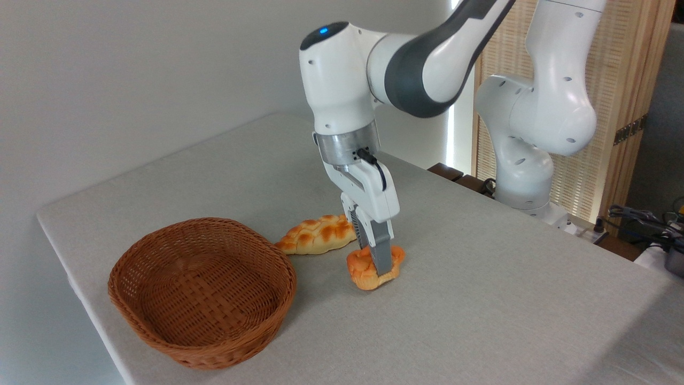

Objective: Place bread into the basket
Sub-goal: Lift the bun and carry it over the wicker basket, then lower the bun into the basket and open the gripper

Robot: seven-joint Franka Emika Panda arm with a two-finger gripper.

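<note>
The claw [375, 262] is pointing straight down and gripping the bread [372, 270], its near finger pressing over the bun's front (the far finger is mostly hidden behind it). The bread is sitting on the counter [481, 299] directly under the claw. Just behind and left of the claw is lying a braided loaf [316, 235]; farther left, the basket [203, 289] is sitting, right by the loaf's tip.

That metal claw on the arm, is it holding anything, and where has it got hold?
The gripper has its fingers down on either side of the small orange bun, across its middle. The bun sits on the table, not lifted.
</note>
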